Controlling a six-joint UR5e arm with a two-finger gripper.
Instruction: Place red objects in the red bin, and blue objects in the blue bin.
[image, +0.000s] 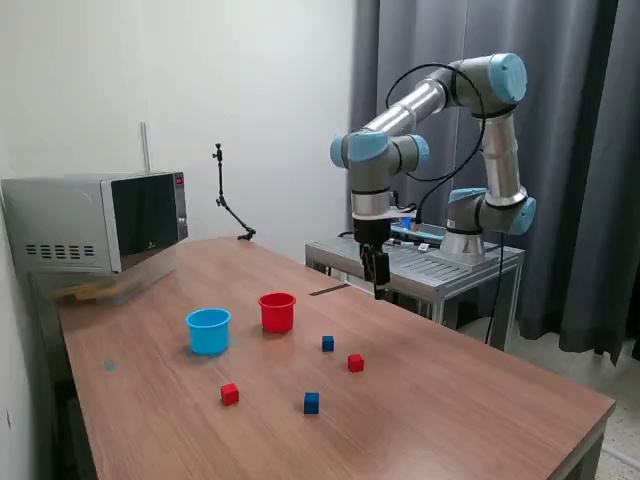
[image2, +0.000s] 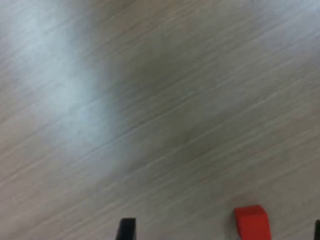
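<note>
Fingers (image: 379, 280) spread and empty above the table (image: 450, 400), microwave (image: 100, 222) well apart.

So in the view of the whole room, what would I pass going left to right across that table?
Microwave → blue cup → red cube → red cup → blue cube → second blue cube → second red cube → the robot's hand, hanging above the table.

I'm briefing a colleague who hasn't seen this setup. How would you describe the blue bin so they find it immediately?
Start at the microwave on the wooden table. In front of it stand two small round cups side by side. The blue bin is the light blue one nearer the microwave, slightly wider than the red cup.
</note>
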